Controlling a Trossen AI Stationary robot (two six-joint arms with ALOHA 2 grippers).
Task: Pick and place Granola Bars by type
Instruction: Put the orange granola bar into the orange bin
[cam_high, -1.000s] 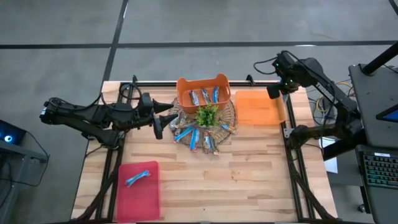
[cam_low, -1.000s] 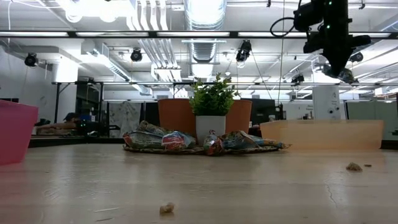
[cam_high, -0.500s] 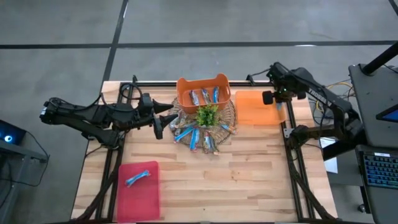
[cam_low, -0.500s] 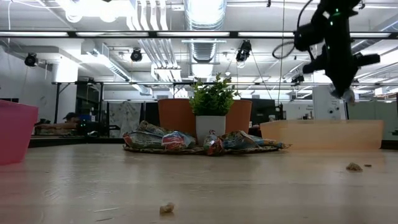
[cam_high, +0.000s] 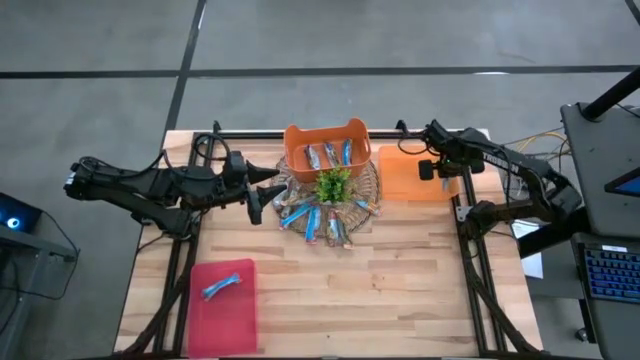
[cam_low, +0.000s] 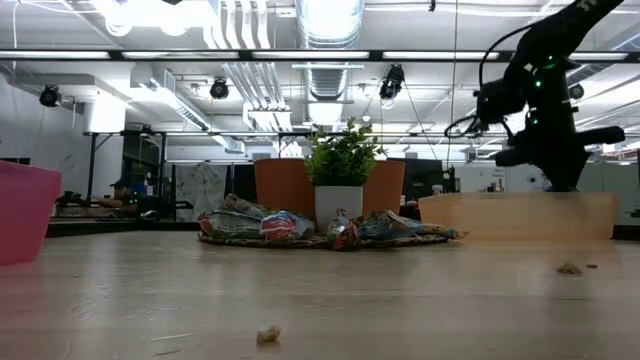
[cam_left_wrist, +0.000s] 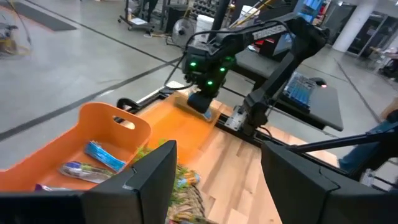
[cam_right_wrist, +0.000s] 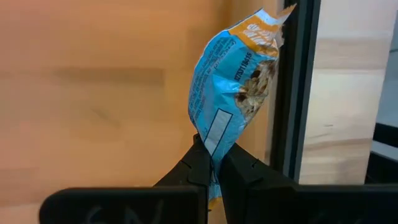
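While the left hand (cam_high: 262, 195) waits with its fingers apart just beside the woven mat (cam_high: 366, 178), holding nothing, the right hand (cam_high: 427, 170) hangs low over the flat orange tray (cam_high: 405, 180) at the far right of the bench (cam_high: 400, 270). Its fingers (cam_right_wrist: 199, 165) are pressed together on one end of a blue-and-orange wrapped granola bar (cam_right_wrist: 233, 87), which sticks out beyond them above the tray's orange floor, close to the tray's edge and a dark frame rail (cam_right_wrist: 300, 87).

Most of the other granola bars (cam_high: 318, 222) lie in a loose heap on the mat, on the near side of the small green plant (cam_high: 334, 184) in its white pot. A few more sit inside the deep orange basket (cam_high: 297, 140) just behind the plant. One blue bar (cam_high: 221, 286) lies alone in the pink tray (cam_high: 240, 320) near the bench's front left corner, well apart from the rest.

From bench height, the right arm (cam_low: 545, 110) comes down behind the tan wall of the orange tray, its hand in view above that wall.
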